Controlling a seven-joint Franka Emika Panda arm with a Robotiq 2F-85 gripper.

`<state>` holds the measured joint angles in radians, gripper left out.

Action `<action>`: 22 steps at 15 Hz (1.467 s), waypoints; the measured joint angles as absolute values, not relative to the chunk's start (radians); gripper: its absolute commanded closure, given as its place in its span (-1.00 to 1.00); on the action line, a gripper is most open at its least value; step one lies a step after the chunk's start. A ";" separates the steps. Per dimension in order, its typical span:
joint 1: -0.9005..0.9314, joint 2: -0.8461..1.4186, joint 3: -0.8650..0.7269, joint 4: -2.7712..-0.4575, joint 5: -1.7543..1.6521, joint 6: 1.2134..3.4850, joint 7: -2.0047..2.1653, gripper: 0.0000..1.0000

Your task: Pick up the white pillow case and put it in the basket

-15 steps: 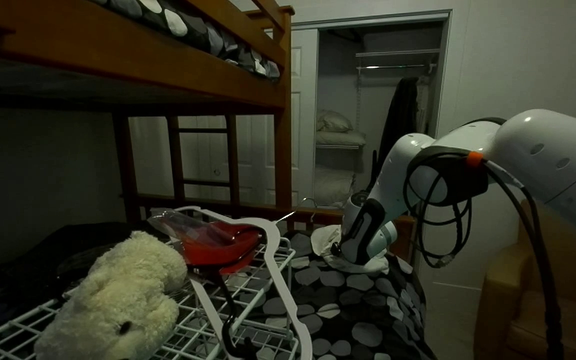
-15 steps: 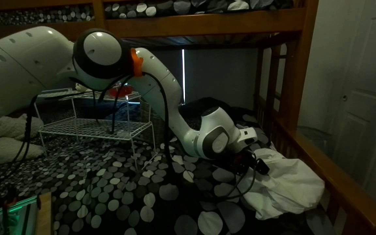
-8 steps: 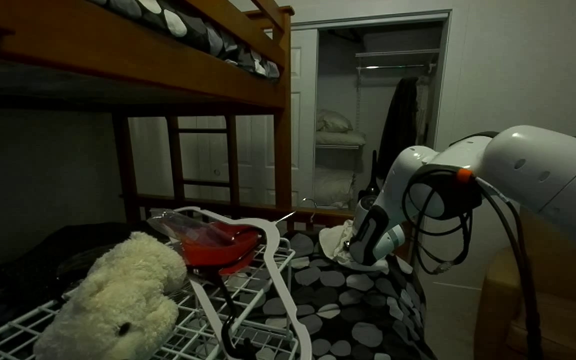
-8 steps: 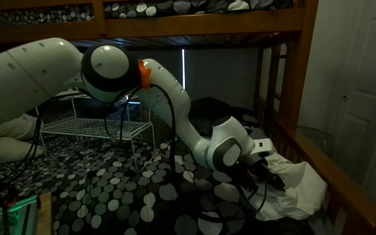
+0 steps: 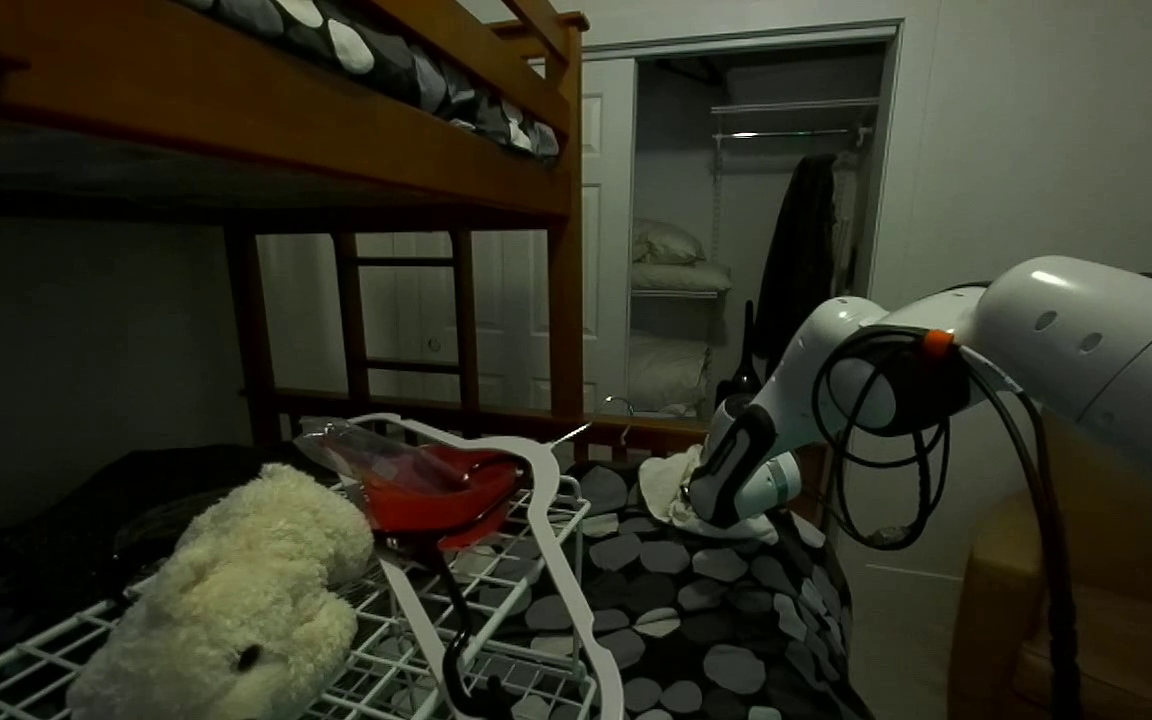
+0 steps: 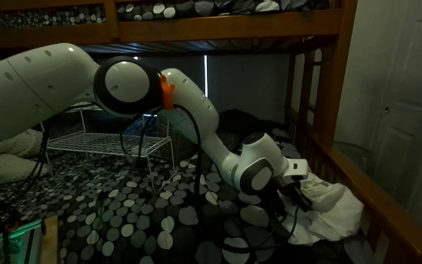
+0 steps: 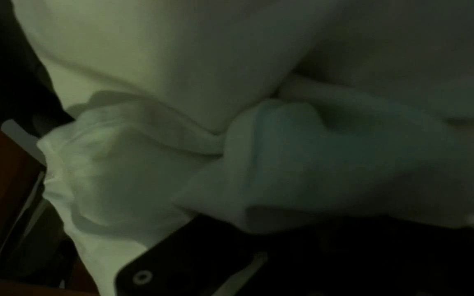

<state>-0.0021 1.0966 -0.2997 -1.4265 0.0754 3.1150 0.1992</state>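
Note:
The white pillow case [image 6: 335, 216] lies crumpled on the dotted bedspread, beside the wooden bed rail. In an exterior view it shows partly behind my wrist as pale cloth [image 5: 671, 485]. My gripper [image 6: 292, 209] points down into its near side, with cloth around the fingertips. The wrist view is filled by the folded pillow case [image 7: 138, 176], which bunches up against my dark fingers [image 7: 179, 255]. The jaws look shut on a fold of it, though the tips are dark and partly covered. A woven basket [image 6: 178, 148] stands partly hidden behind the wire rack and my arm.
A white wire rack [image 6: 97, 141] stands on the bed, bearing a cream plush toy [image 5: 246, 600], a red item [image 5: 436, 490] and a white hanger [image 5: 546, 520]. The bed rail [image 6: 376, 194] runs close beside the pillow case. The upper bunk [image 6: 214, 29] hangs overhead.
My arm has lowered and moved toward the bed rail, into the pillow case. The fingers, spread earlier, have come together, and the cloth has shifted and bunched slightly.

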 measured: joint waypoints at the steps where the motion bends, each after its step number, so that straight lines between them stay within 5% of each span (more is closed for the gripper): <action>1: -0.007 1.097 -0.294 -1.421 0.077 3.111 0.199 0.97; 5: -0.056 1.066 -0.198 -1.416 0.080 3.097 0.172 0.94; 18: -0.445 0.614 0.764 -1.659 0.254 3.150 -0.351 0.85; 22: -0.471 0.621 0.818 -1.652 0.266 3.142 -0.379 0.96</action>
